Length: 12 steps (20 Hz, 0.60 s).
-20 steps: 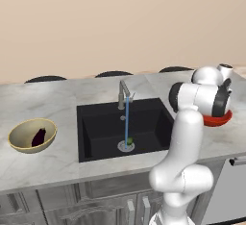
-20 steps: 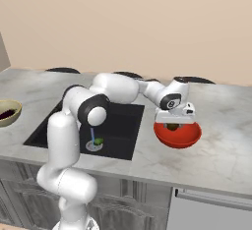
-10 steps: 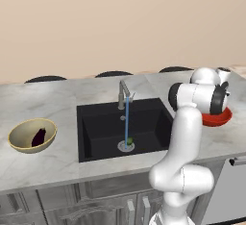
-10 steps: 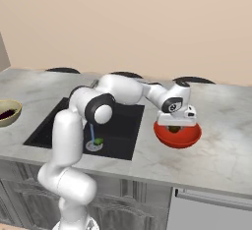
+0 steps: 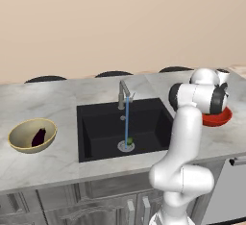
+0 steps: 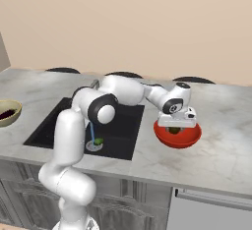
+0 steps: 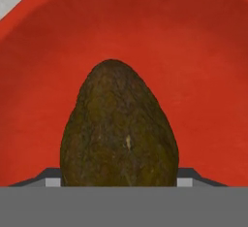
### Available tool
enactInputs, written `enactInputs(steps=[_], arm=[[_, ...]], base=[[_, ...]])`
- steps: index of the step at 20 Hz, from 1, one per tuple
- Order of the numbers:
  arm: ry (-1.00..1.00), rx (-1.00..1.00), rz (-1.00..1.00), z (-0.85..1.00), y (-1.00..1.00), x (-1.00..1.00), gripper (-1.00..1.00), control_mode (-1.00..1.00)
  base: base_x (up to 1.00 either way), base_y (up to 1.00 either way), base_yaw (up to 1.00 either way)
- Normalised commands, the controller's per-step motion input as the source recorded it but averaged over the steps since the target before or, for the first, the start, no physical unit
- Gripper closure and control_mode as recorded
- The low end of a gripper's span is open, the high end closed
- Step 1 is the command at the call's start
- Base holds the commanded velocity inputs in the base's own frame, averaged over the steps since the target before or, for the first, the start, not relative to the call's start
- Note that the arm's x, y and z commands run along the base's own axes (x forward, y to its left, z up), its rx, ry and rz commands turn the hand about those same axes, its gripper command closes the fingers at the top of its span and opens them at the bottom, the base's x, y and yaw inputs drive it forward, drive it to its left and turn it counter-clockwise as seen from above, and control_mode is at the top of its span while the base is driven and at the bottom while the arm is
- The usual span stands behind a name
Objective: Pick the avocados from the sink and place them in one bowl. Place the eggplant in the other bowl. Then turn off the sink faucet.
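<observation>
My gripper [image 6: 175, 125] hangs low inside the glossy red bowl [image 6: 193, 138] on the counter right of the sink. Its jaws stand wide around the dark olive-brown avocado [image 7: 120, 129], whose sides reach both fingertips [image 7: 52, 181]. That avocado [image 6: 173, 130] sits just under the hand, at the bowl's floor. The bright green avocado [image 5: 129, 141] lies by the drain in the black sink [image 5: 101, 125]. A thin blue stream runs from the sink faucet [image 5: 123, 94]. The dark purple eggplant [image 5: 39, 137] lies in the tan bowl [image 5: 19, 140] on the left counter.
The grey marble counter [image 5: 57, 166] surrounds the sink, with cabinet fronts below. My arm [image 6: 123, 90] stretches past the sink's right side, to the right of the faucet. A beige wall rises behind the counter. A grey appliance front [image 6: 211, 212] sits below the red bowl.
The elbow and upper arm have swung further over the sink, while the hand has stayed over the red bowl with the dark avocado under it.
</observation>
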Motion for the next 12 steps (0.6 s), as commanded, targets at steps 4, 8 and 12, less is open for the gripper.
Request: enactInputs(steps=[4,8,12], arm=[[0.0,0.0,0.0,-0.03,0.0,0.0,-1.0,-1.0],[0.02,0.0,0.0,0.0,0.0,0.02,-1.0,-1.0],[0.0,0.0,0.0,0.27,0.0,0.02,-1.0,-1.0]], base=[[0.0,0.0,0.0],[0.0,0.0,0.0],[0.0,0.0,0.0]])
